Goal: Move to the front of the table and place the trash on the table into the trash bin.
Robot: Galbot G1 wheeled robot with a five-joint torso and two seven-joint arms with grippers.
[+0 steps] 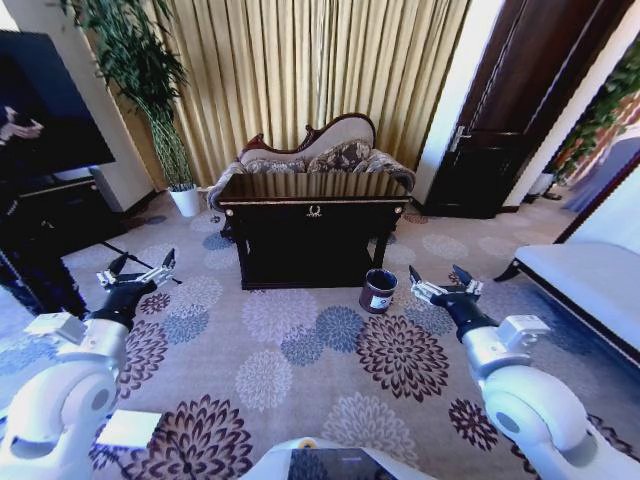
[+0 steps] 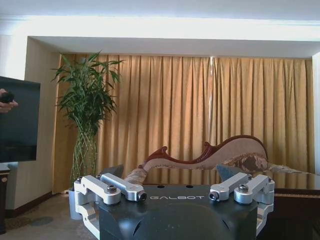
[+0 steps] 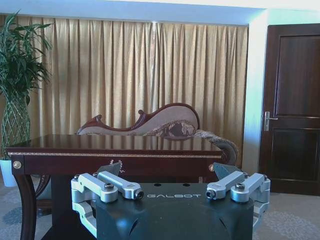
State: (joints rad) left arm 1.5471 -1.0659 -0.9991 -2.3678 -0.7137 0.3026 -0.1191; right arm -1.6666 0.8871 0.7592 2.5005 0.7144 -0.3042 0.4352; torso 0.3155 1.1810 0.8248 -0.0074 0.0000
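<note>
I am looking at the table (image 1: 312,215) from the head camera; it is standing ahead of me on the floral carpet (image 1: 330,340), with open carpet lying between it and both arms. Its glossy top is reflecting the curtains (image 1: 300,70), and I cannot make out any trash on it from here. The trash bin (image 1: 378,290) is sitting on the carpet just beside the table's front right leg, its white label facing me.

My left gripper (image 1: 137,272) is hanging in the air to the left of the table, well apart from it, with its fingers spread wide and nothing between them; the left wrist camera is showing the same released jaws (image 2: 175,192) pointing toward the sofa (image 2: 215,157) behind the table. My right gripper (image 1: 444,285) is hovering to the right of the table, near the bin but not touching it, likewise released and empty. In the right wrist view its open fingers (image 3: 172,190) are framing the table's front edge (image 3: 115,152).

A potted plant (image 1: 150,90) is standing to the left of the table, behind its back corner, and a dark door (image 1: 510,110) is to the table's right.
</note>
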